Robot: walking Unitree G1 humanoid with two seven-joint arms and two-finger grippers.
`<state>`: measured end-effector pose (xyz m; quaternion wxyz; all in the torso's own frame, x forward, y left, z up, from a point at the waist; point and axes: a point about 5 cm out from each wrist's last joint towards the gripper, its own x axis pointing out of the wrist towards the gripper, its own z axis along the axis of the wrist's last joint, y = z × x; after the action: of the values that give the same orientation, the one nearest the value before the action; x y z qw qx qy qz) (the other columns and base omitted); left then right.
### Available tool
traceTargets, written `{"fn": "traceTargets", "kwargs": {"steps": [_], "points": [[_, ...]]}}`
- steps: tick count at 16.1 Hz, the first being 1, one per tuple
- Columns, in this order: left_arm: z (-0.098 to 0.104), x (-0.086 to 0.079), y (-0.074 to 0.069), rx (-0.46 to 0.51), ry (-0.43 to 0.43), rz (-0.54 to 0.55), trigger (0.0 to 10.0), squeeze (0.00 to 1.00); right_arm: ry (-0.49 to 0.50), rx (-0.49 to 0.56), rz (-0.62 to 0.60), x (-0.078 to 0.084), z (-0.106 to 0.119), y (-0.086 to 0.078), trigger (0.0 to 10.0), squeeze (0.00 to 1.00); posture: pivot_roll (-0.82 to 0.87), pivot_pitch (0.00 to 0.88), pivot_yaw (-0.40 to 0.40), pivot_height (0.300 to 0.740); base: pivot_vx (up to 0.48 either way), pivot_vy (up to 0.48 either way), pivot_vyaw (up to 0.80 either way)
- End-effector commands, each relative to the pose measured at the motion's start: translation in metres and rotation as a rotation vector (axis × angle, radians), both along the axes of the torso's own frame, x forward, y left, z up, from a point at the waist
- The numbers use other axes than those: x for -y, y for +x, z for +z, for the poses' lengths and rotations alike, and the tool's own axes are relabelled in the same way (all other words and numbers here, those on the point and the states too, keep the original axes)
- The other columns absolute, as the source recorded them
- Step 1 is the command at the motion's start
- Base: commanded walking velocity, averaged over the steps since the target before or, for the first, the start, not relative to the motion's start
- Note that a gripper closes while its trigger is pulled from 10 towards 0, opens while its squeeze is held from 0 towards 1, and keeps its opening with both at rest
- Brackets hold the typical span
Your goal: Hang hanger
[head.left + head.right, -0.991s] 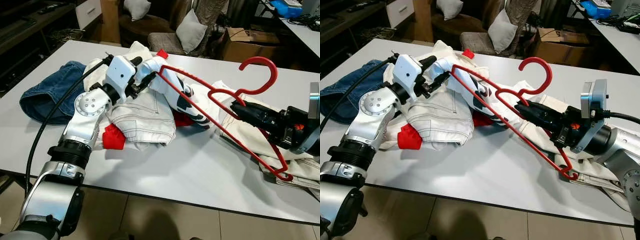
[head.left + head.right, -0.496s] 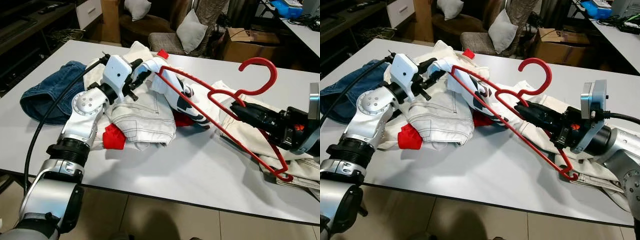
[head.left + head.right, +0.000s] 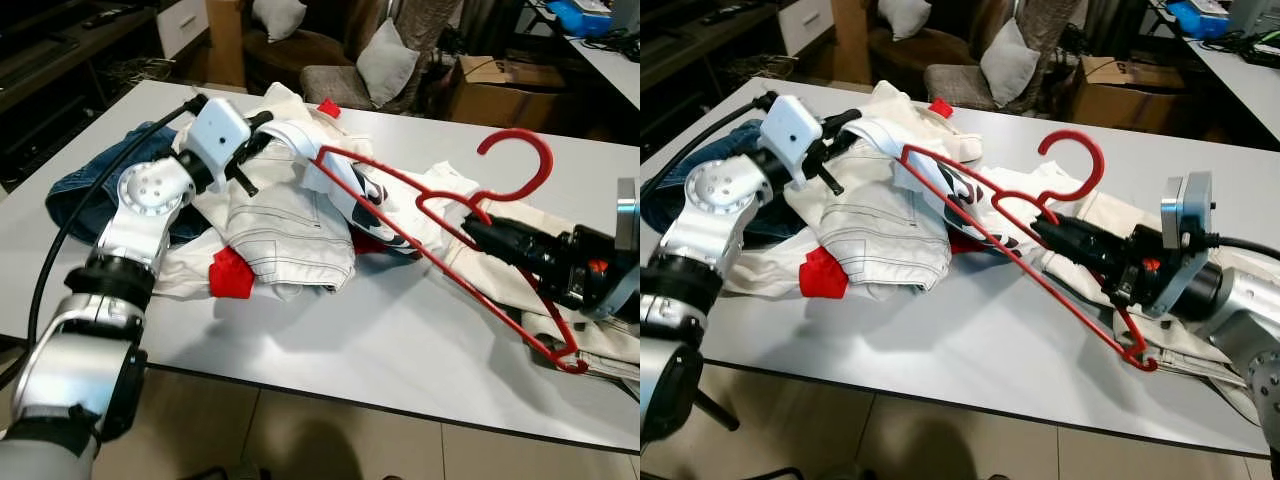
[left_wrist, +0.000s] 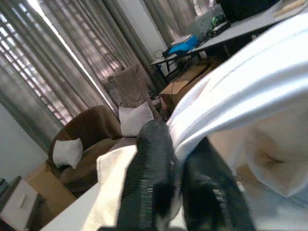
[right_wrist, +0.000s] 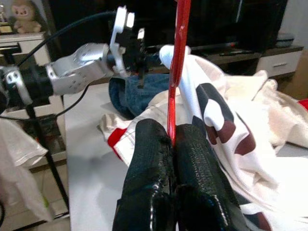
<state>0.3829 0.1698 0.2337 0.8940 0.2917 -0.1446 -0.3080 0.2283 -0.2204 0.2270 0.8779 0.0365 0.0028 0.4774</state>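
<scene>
A red plastic hanger lies slanted over the table, hook upward. My right gripper is shut on it just below the hook, the red bar pinched between its fingers. The hanger's far arm is in front of a white shirt with a maroon print. My left gripper is shut on that shirt's white edge and holds it lifted over the clothes pile; the fabric runs between its fingers.
The white table carries a pile of pale trousers, blue jeans at the left, a red cloth, and a cream garment under my right arm. Armchairs with cushions and boxes stand behind.
My left gripper has drawn back to the left with the shirt's edge, stretching it along the hanger's arm. The right gripper and hanger have sunk slightly.
</scene>
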Motion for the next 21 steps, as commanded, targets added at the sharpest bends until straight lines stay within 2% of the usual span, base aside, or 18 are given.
{"fn": "traceTargets", "kwargs": {"steps": [1, 4, 5, 7, 8, 12, 14, 17, 18, 19, 21], "points": [[0.010, 0.002, 0.002, 0.030, 0.045, -0.015, 0.0, 0.00, -0.039, 0.029, 0.031, -0.002, 0.005, -0.005, 10.0, 0.00, -0.07, 0.000, 0.016, 0.740, 0.000, 0.000, 0.00], [0.021, 0.017, 0.004, 0.062, 0.126, -0.102, 0.0, 0.00, -0.116, -0.022, 0.074, -0.011, -0.011, -0.010, 10.0, 0.00, -0.07, 0.000, 0.019, 0.740, 0.000, 0.000, 0.00], [0.024, 0.028, 0.002, 0.066, 0.179, -0.167, 0.0, 0.00, -0.126, -0.032, 0.070, -0.015, -0.015, -0.008, 10.0, 0.00, -0.07, 0.000, 0.023, 0.740, 0.000, 0.000, 0.00], [0.021, 0.046, -0.003, 0.053, 0.235, -0.267, 0.0, 0.00, -0.123, -0.032, 0.033, -0.020, -0.019, -0.003, 10.0, 0.00, -0.07, 0.000, 0.028, 0.740, 0.000, 0.000, 0.00], [0.018, 0.060, -0.007, 0.042, 0.262, -0.334, 0.0, 0.00, -0.119, -0.028, 0.004, -0.025, -0.023, 0.002, 10.0, 0.00, -0.07, 0.000, 0.029, 0.740, 0.000, 0.000, 0.00], [0.019, 0.073, -0.008, 0.029, 0.227, -0.370, 0.0, 0.00, -0.126, -0.019, -0.006, -0.038, -0.026, 0.009, 10.0, 0.00, -0.07, 0.000, 0.030, 0.740, 0.000, 0.000, 0.00], [0.019, 0.077, -0.006, 0.011, 0.219, -0.351, 0.0, 0.00, -0.167, -0.026, 0.018, -0.049, -0.034, 0.010, 10.0, 0.00, -0.07, 0.000, 0.023, 0.740, 0.000, 0.000, 0.00], [0.033, 0.070, 0.002, 0.014, 0.111, -0.255, 0.0, 0.00, -0.235, -0.049, 0.064, -0.063, -0.046, 0.008, 10.0, 0.00, -0.07, 0.000, 0.022, 0.740, 0.000, 0.000, 0.00], [0.041, 0.066, 0.006, 0.013, 0.038, -0.213, 0.0, 0.00, -0.229, -0.050, 0.067, -0.065, -0.047, 0.008, 10.0, 0.00, -0.06, 0.000, 0.015, 0.740, 0.000, 0.000, 0.00], [0.047, 0.056, 0.012, 0.015, -0.010, -0.129, 0.0, 0.00, -0.216, -0.043, 0.073, -0.064, -0.045, 0.007, 10.0, 0.00, -0.06, 0.000, 0.017, 0.740, 0.000, 0.000, 0.00], [0.047, 0.046, 0.016, 0.009, -0.022, -0.069, 0.0, 0.00, -0.210, -0.036, 0.072, -0.061, -0.042, 0.007, 10.0, 0.00, -0.06, 0.000, 0.018, 0.740, 0.000, 0.000, 0.00]]}}
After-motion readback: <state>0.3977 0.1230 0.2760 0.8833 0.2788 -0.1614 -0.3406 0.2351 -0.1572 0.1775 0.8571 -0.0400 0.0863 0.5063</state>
